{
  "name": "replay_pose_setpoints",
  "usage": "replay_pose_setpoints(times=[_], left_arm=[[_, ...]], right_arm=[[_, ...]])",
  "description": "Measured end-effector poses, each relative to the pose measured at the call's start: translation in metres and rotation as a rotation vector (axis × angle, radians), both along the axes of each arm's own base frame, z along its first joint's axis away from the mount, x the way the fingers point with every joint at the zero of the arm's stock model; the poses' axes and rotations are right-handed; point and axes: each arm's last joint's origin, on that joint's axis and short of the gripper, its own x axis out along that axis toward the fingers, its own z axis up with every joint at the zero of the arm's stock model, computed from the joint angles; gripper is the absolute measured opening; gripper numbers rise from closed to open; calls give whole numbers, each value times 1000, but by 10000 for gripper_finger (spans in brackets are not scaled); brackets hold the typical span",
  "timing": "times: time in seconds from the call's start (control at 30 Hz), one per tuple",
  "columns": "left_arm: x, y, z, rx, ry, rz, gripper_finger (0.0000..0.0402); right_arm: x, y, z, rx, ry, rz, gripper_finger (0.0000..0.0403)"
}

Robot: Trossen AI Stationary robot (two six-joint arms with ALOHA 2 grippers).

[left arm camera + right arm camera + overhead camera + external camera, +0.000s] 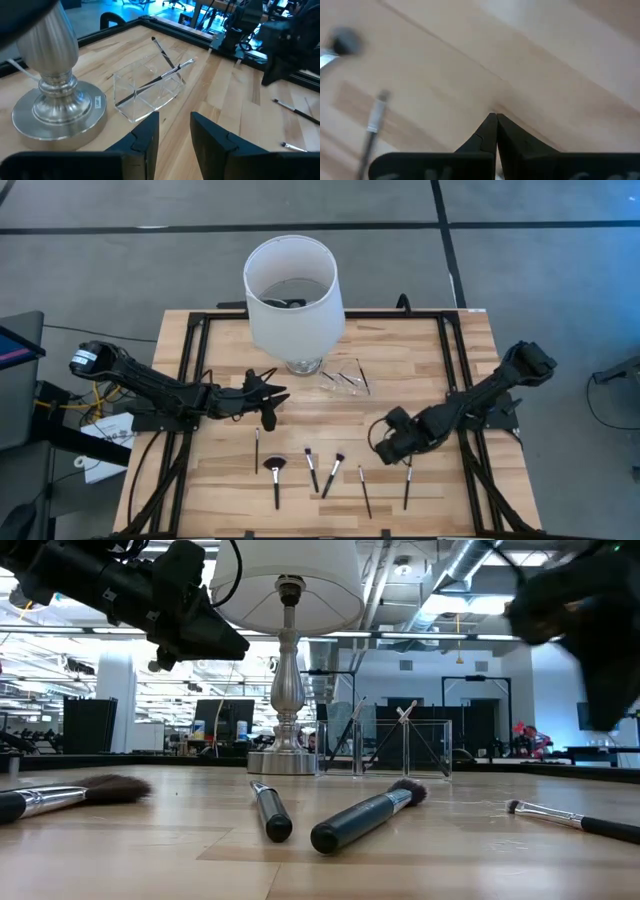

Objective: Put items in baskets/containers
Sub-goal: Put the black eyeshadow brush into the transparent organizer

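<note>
High view entry: left gripper (272, 408), fingers apart and holding nothing, hovers over the worktop's middle, just short of the lamp (292, 290) base and the clear tray (345, 378) near the far edge. Right gripper (385, 442), fingers pressed together and empty, hangs low over the near right part of the worktop, close to the loose brushes. Tray contents, per left wrist view: three brushes (159, 75) leaning inside, some crossed, so that much counts as done. Outstanding: six brushes in a row along the near edge, namely one thin brush (257, 448), the fan brush (275, 476), two fuller brushes (322, 470), and two slim brushes (386, 483) nearest the right gripper. Judgement: roughly a third complete.
</note>
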Motion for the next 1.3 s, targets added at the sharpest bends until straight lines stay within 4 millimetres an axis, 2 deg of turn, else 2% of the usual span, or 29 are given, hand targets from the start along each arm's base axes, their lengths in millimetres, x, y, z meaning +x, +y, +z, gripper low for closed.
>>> replay_pose_setpoints(times=[0.07,0.17,0.37,0.53,0.73,0.93,1.07,1.3], left_arm=[[0,0,0,7,0,-3,108],[0,0,1,6,-9,-2,108],[0,0,1,6,-7,-2,108],[0,0,1,7,-7,-2,108],[0,0,1,7,-7,-2,108],[1,0,1,46,4,-14,108],[1,4,2,51,0,0,108],[2,8,2,50,-4,21,108]], right_arm=[[-5,8,10,5,35,-25,0],[-8,24,16,106,33,-69,0],[-17,58,11,230,11,-223,0],[-31,73,8,281,116,-323,15],[-32,78,-6,220,148,-366,69],[-22,78,-35,111,191,-375,105],[-14,76,-52,66,223,-391,108],[-10,73,-57,39,223,-384,89]])
